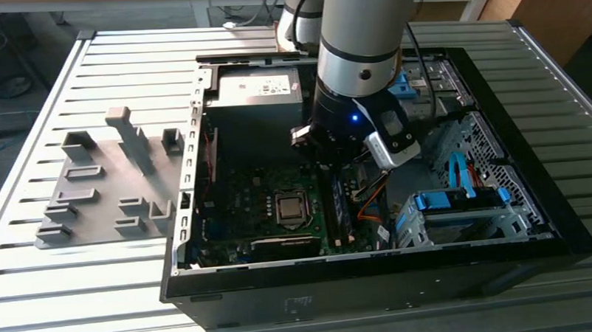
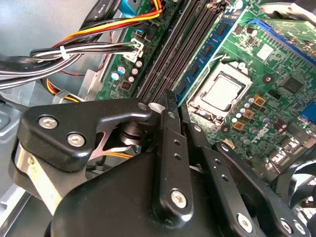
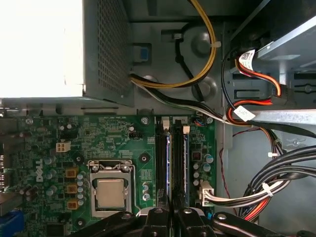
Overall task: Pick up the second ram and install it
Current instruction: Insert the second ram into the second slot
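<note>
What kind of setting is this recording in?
Probably a robotics lab or assembly test bench: an open computer case lies on a slatted metal table, with a grey parts holder beside it and the arm's pincer over the memory slots.

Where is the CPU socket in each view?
Exterior view: CPU socket mid-motherboard, to the exterior view's left of the memory slots.
First wrist view: socket alongside the same slots.
Second wrist view: socket alongside them.
Shared landmark: the memory slots.
</note>
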`<state>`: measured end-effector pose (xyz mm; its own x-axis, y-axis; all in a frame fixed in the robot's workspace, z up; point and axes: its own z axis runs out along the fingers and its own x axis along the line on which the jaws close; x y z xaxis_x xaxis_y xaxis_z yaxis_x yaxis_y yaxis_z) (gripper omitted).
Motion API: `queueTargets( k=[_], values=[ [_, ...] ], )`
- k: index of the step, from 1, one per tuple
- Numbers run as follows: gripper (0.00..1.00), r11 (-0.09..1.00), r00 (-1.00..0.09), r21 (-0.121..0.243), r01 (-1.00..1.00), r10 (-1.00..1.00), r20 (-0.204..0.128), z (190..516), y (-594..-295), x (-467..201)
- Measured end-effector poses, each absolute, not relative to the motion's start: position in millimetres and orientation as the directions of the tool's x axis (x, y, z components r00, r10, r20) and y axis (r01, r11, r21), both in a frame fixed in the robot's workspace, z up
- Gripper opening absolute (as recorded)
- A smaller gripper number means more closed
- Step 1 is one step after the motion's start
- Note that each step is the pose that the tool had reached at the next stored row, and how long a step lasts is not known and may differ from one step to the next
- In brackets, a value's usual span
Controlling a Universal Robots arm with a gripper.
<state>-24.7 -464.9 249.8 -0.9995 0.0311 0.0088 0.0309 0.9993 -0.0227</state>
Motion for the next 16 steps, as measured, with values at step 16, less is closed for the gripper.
queueTargets(
  k=[16],
  values=[
    [0.14,0.999,-0.999,-0.023,0.03,0.031,0.025,225.6,-466.3,-22.9]
  ],
)
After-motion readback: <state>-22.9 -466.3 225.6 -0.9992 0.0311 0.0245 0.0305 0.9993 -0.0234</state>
